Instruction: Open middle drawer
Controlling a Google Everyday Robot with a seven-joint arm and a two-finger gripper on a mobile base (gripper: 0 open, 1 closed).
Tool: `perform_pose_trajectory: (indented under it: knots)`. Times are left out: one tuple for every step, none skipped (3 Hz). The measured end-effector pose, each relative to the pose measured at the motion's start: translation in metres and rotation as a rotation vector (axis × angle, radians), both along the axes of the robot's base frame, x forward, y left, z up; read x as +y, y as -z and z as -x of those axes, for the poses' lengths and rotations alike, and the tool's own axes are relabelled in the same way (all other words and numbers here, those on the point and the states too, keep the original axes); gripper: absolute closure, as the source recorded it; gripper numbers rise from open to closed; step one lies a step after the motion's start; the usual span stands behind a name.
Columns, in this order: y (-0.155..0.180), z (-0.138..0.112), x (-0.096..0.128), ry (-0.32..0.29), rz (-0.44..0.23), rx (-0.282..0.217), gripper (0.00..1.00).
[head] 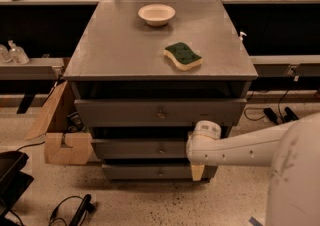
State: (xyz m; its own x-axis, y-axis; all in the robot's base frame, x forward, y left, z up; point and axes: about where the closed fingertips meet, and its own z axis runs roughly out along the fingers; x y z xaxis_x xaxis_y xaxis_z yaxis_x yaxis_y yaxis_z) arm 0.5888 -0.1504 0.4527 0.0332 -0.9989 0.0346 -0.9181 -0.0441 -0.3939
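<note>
- Sitting btwn the top drawer and bottom drawer under the tabletop, the middle drawer is showing a low, flat grey front w/ one small round metal knob at its centre.
- Its right end is being covered by the gripper, which is hanging at the tip of a white arm extending from the right edge; open or closed, can't tell.
- Counting: 3 drawers, each wearing 1 knob; 1 gripper.
- The tabletop is carrying 1 white bowl and 1 green sponge, apart from each other.
- 1 cardboard box is standing on the floor left of the drawers; 2 clear bottles are resting on a shelf at far left.
</note>
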Motion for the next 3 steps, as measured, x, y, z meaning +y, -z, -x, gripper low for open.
perform_pose_trajectory:
  knots:
    - [0.014,-0.013,-0.008,0.035,0.038,0.035,0.0]
    - [0.026,-0.026,-0.016,0.095,0.033,0.088,0.0]
    - [0.034,-0.032,-0.02,0.166,-0.014,0.141,0.16]
